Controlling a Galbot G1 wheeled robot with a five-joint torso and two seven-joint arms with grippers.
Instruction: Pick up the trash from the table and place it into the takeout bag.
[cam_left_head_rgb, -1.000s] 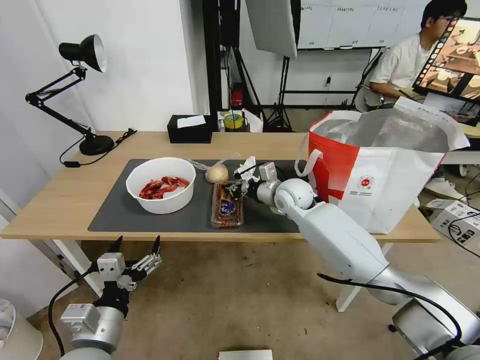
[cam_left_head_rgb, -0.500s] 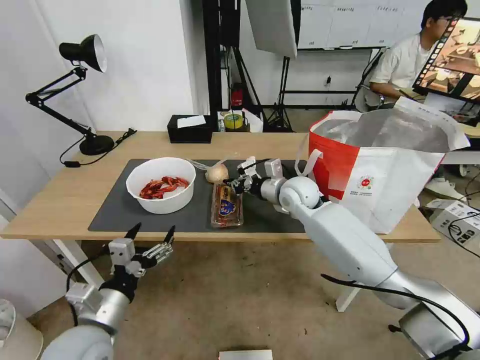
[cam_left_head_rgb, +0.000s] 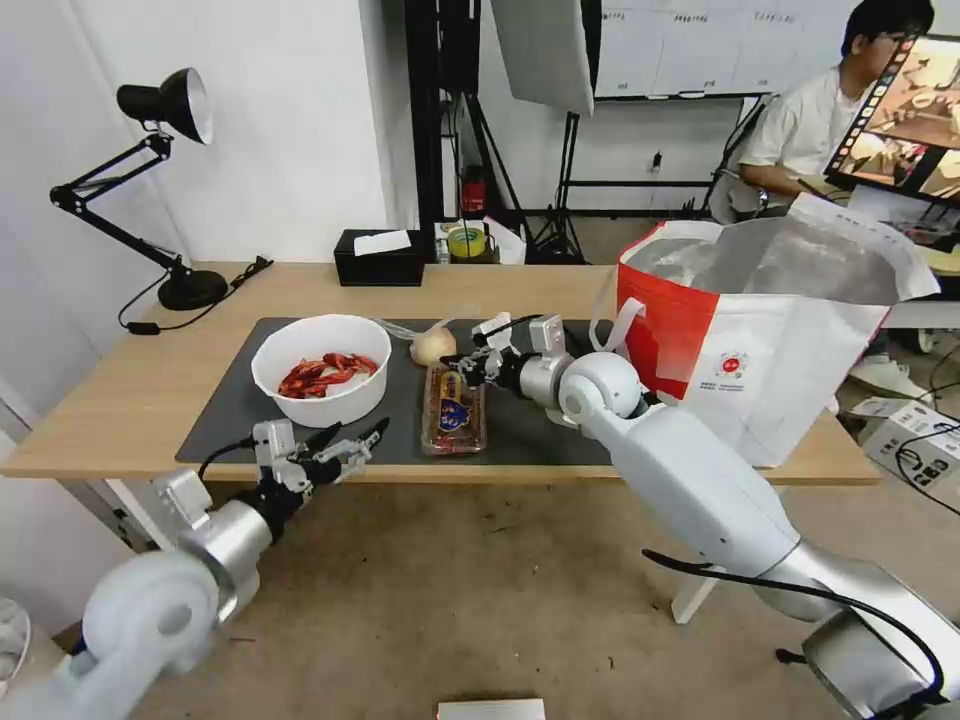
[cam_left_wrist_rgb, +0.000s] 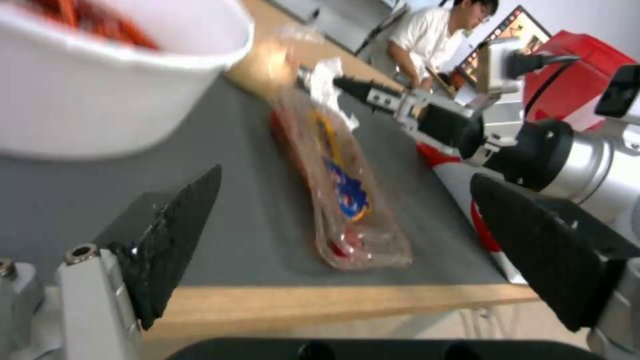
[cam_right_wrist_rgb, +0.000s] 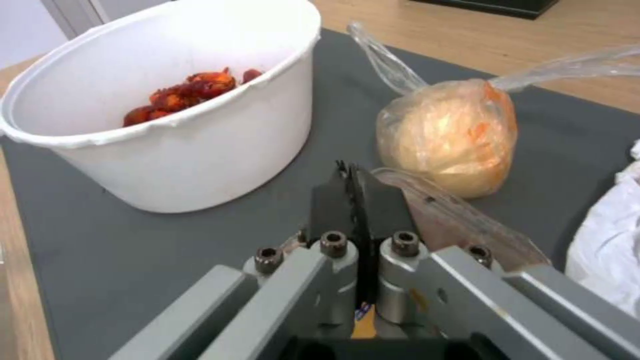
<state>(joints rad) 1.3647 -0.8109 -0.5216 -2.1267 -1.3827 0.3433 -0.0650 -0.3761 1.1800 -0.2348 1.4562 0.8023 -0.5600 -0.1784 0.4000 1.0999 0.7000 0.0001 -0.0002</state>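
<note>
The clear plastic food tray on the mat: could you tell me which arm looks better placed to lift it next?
Probably the left. The right gripper sits over the far end of the clear tray, its fingers shut. The left gripper hangs open at the table's near edge, closer to the white bowl.

Bare mat (cam_left_head_rgb: 225, 425) lies open before the white bowl (cam_left_head_rgb: 320, 370), while the right gripper (cam_left_head_rgb: 462, 362) and arm block approach to the clear tray (cam_left_head_rgb: 455, 410) from the takeout bag (cam_left_head_rgb: 770, 370) side.
</note>
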